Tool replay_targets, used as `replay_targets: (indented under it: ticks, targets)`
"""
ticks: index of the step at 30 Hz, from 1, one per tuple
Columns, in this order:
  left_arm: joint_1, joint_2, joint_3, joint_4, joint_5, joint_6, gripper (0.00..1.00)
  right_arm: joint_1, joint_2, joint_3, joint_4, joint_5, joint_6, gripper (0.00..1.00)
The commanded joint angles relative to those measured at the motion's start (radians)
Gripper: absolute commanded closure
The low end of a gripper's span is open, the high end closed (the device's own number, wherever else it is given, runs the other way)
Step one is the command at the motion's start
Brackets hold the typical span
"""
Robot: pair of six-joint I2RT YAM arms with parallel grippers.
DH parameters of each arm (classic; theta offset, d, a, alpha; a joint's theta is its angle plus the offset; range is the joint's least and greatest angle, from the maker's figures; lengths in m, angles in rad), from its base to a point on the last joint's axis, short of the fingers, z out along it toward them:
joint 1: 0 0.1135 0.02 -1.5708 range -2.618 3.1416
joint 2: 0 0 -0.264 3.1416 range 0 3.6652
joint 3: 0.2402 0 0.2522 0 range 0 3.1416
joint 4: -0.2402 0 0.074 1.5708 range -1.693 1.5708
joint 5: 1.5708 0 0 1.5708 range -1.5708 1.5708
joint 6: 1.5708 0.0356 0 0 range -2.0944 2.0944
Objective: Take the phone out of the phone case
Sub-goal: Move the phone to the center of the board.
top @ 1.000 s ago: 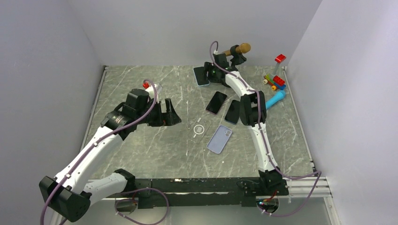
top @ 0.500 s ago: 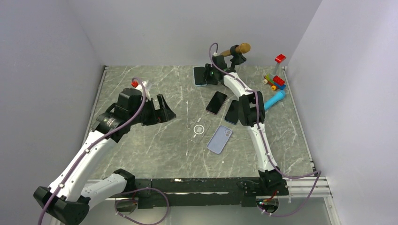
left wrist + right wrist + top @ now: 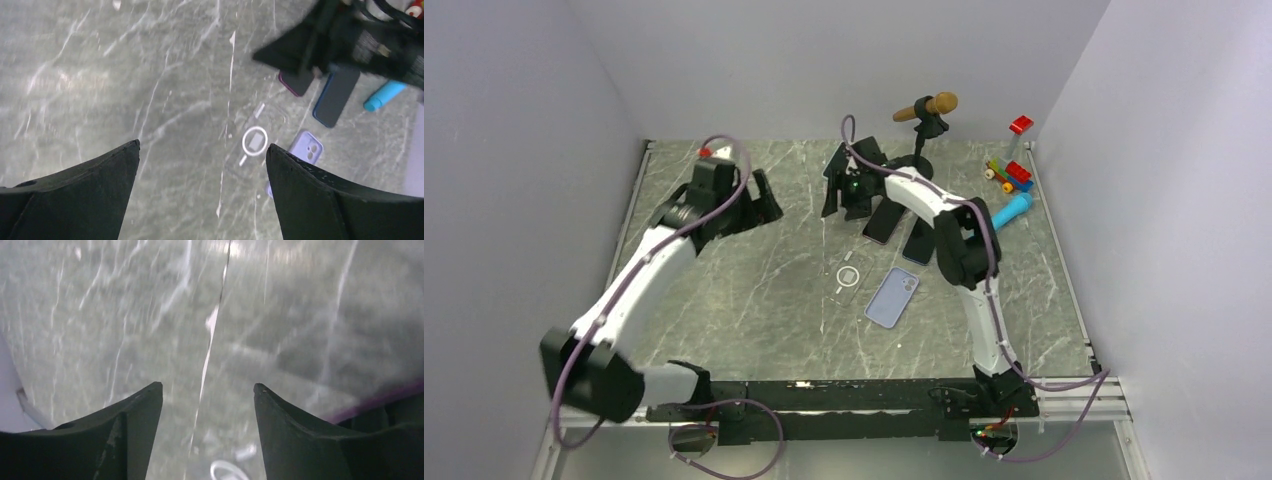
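Hovering far-side | left claw [image 3: 762, 203] wide | right claw [image 3: 842, 205] wide | bare table [image 3: 800, 200] between

The white-shelled left arm [image 3: 629, 285] and white-shelled right arm [image 3: 984, 320] had black joints, looping purple cables [image 3: 725, 139] and broad black wedge-shaped fingers [image 3: 320, 195].

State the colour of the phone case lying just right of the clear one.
The phone case is pale lilac, and it shows best in the top external view.
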Motion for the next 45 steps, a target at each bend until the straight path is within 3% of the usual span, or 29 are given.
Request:
replay_targets:
  ticks: [1,10,15,20,24,26,30,39,45]
  targets:
    - [0.006,0.212,0.16,0.18,0.043,0.13,0.01,-0.039,-0.284,-0.118,-0.096,-0.067,-0.015,0.26]
    - [0.016,0.791,0.676,0.146,0.226,0.288,0.01,-0.232,-0.704,-0.467,-0.075,-0.261,0.06,0.19]
    - [0.022,1.019,0.872,0.228,0.307,0.241,0.06,-0.265,-0.781,-0.567,0.015,-0.265,0.114,0.2]
    - [0.067,1.092,0.874,0.431,0.411,0.069,0.14,-0.264,-0.634,-0.598,0.304,-0.253,0.245,0.3]
    - [0.103,1.15,0.848,0.594,0.562,-0.082,0.27,-0.249,-0.4,-0.479,0.474,-0.264,0.344,0.41]
    - [0.118,1.201,0.879,0.612,0.615,-0.138,0.33,-0.224,-0.274,-0.386,0.487,-0.233,0.353,0.42]
    - [0.145,1.279,0.914,0.665,0.683,-0.219,0.34,-0.188,-0.123,-0.235,0.503,-0.161,0.408,0.43]
    - [0.173,1.466,1.018,0.906,0.807,-0.556,0.36,-0.157,0.051,-0.091,0.47,0.006,0.514,0.43]
    - [0.176,1.48,0.992,0.909,0.758,-0.603,0.35,-0.164,0.107,-0.031,0.448,0.033,0.516,0.46]
